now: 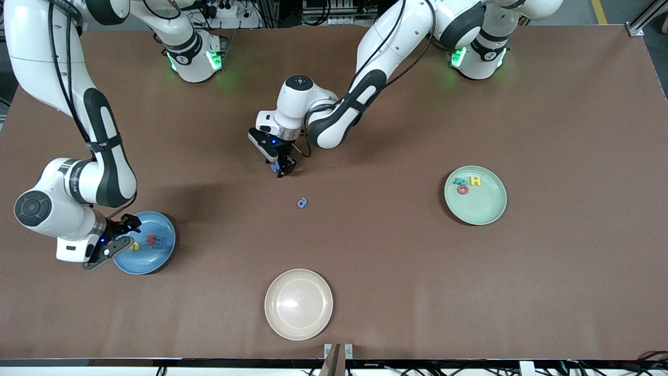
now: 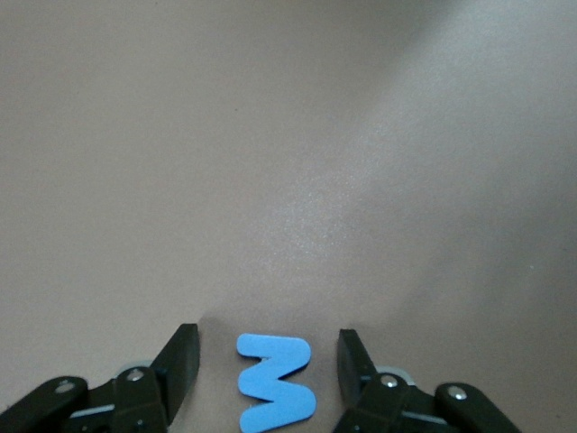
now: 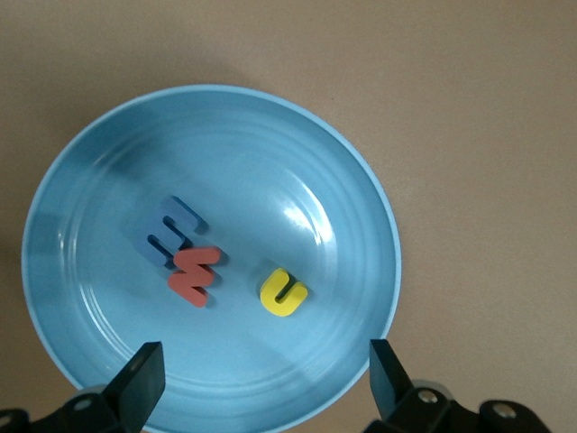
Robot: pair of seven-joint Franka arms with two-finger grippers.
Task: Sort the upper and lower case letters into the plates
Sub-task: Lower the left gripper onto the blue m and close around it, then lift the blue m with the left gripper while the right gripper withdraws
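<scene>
Right now the left gripper is down at the counter in the upper middle of the frame. In the left wrist view its fingers stand on either side of a bright blue zigzag letter, a W or an M, which lies flat on the counter. A thin gap shows between each finger and the letter, so the fingers are released and grasp nothing.

A second blue letter, a small "a", lies alone on the counter near the middle of the frame, a little nearer to the front camera than the left gripper.

The right gripper hangs over the sky blue plate, which sits toward the right arm's end of the counter. Its fingers are spread wide and empty. Three letters lie in this plate: a dark blue E, a red zigzag letter touching it, and a yellow U just beside the red one.

The mint green plate sits toward the left arm's end of the counter. It holds a teal letter whose shape I cannot read, a yellow H and a red ring-shaped letter, all close together.

Low in the frame, at the middle, stands a cream-beige plate.
</scene>
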